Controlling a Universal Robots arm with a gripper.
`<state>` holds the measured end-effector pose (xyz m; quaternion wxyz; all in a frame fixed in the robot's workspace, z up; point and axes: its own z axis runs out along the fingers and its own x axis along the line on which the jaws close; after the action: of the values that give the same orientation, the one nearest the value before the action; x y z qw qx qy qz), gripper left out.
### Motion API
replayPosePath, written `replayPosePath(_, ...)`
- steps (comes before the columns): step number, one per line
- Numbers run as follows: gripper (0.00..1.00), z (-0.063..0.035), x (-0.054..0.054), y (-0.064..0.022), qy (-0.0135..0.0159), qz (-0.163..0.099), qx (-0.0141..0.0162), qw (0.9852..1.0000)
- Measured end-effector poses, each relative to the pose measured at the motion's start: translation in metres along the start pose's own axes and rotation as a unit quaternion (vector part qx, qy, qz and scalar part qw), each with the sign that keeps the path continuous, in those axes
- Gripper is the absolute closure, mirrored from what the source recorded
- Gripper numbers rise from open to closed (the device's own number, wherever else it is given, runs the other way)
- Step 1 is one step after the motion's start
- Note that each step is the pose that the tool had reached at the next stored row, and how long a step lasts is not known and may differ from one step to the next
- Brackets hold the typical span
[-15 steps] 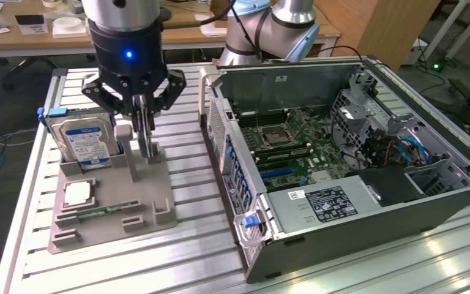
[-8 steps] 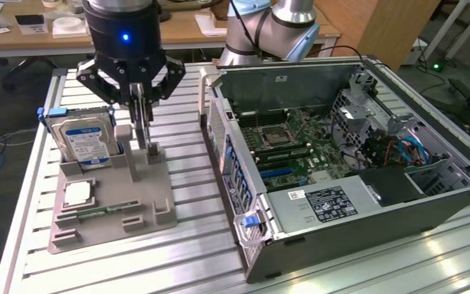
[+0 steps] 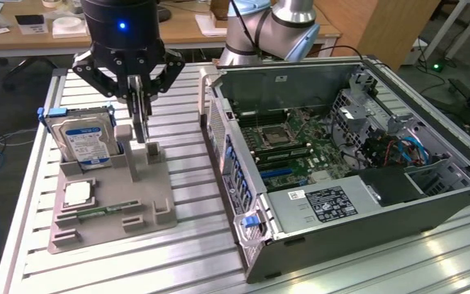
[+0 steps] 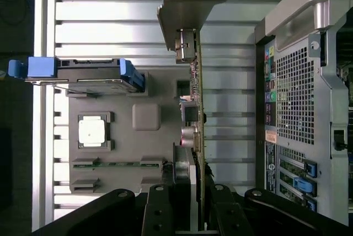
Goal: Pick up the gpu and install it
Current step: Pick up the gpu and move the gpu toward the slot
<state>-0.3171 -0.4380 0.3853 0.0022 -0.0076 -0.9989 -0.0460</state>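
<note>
I see the gpu (image 3: pixel 142 119) edge-on as a thin upright card hanging under my gripper (image 3: pixel 137 92), its lower end at the slotted posts of the grey holder (image 3: pixel 141 190); whether it touches them I cannot tell. In the wrist view the gpu (image 4: pixel 197 103) is a narrow green edge with small parts on it, and its silvery end bracket (image 4: pixel 190 4) sits at the far end. My gripper (image 4: pixel 196 183) is shut on the card, one finger pressed on each face.
The blue-labelled hard drive (image 3: pixel 84 138) stands in the holder next to the card. A square processor (image 3: pixel 78 193) and a memory stick (image 3: pixel 104 210) lie lower on the holder. The open computer case (image 3: pixel 341 165) stands at the exterior view's right, motherboard (image 3: pixel 288 147) exposed.
</note>
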Motion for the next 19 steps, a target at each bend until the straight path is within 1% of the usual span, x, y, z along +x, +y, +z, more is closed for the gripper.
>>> replayPosePath(4,0.72,-0.0001,0.0,0.0,-0.0001,0.0,0.0105,0.9999)
replayPosePath(5,0.72,0.0,0.0,-0.0001,-0.0002,0.0,0.012,0.9999)
replayPosePath(7,0.72,-0.0001,0.0,-0.0002,-0.0001,0.0,0.0128,0.9999)
replayPosePath(10,0.72,-0.0001,-0.001,0.0001,-0.0001,0.0,0.0129,0.9999)
replayPosePath(19,0.72,-0.0001,-0.012,0.0002,-0.0002,0.0,0.0129,0.9999)
